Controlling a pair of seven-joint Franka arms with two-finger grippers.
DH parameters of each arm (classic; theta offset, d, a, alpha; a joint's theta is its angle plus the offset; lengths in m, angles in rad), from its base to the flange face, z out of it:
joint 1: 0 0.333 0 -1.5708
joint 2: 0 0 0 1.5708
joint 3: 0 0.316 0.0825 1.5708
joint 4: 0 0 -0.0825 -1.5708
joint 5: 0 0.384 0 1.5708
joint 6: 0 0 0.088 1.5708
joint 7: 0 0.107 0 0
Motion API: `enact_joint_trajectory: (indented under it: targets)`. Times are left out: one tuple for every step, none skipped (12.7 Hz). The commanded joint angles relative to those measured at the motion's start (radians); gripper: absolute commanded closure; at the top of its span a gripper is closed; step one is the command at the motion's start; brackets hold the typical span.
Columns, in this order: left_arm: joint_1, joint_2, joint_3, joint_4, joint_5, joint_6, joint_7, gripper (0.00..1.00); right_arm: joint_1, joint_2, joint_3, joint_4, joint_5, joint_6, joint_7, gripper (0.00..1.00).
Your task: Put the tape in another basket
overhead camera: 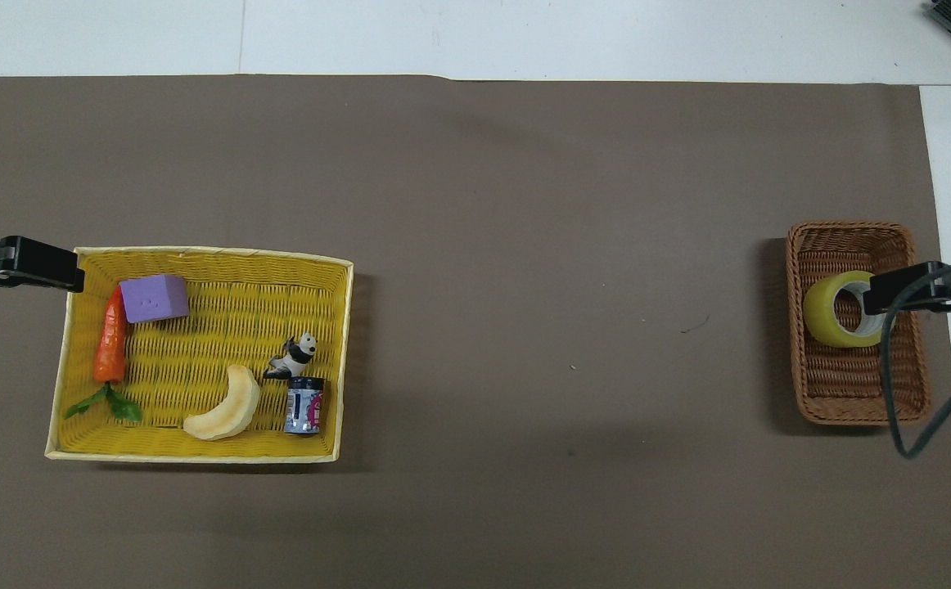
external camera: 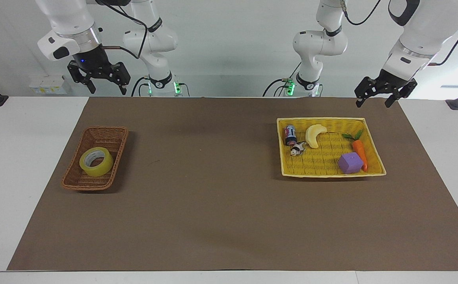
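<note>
Setting: a white table (external camera: 32,165) covered across the middle by a brown mat (external camera: 213,189), with two white robot arms at the robots' edge.
Tape: a yellow roll of tape (external camera: 96,161) lies tilted inside the brown wicker basket (external camera: 112,132), its pale core showing; nothing touches it.
Wicker basket: narrow and oblong, on the mat toward the right arm's end of the table.
Yellow basket: a wider yellow basket (external camera: 288,171) sits well apart, toward the left arm's end.
Yellow basket contents: a banana (external camera: 315,134), a small can (external camera: 290,135), a panda figure (external camera: 297,148), a carrot (external camera: 359,151) and a purple block (external camera: 350,163).
Right gripper: the right gripper (external camera: 105,87) hangs high in the air over the wicker basket's end of the table, jaws spread, holding nothing.
Left gripper: the left gripper (external camera: 373,101) hangs over the mat's edge, just beside the yellow basket's corner, jaws spread, holding nothing.
</note>
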Motion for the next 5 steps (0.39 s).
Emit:
enact_joint_trajectory:
  targets:
    - [-0.001, -0.012, 0.000, -0.002, 0.013, -0.006, -0.002, 0.00, -0.013, 0.001, -0.002, 0.010, -0.004, -0.014, -0.026, 0.00]
    - [-0.001, -0.012, 0.000, -0.002, 0.013, -0.006, -0.003, 0.00, -0.013, -0.001, -0.006, 0.008, -0.003, -0.014, -0.026, 0.00]
    - [-0.001, -0.012, 0.000, -0.002, 0.011, -0.006, -0.002, 0.00, -0.013, -0.001, -0.007, 0.010, -0.007, -0.012, -0.026, 0.00]
    - [-0.001, -0.012, 0.000, -0.002, 0.013, -0.006, -0.002, 0.00, -0.013, -0.001, -0.008, 0.007, -0.009, -0.012, -0.030, 0.00]
    - [-0.001, -0.012, 0.000, -0.002, 0.013, -0.006, -0.003, 0.00, -0.013, -0.004, -0.008, 0.002, -0.015, -0.012, -0.033, 0.00]
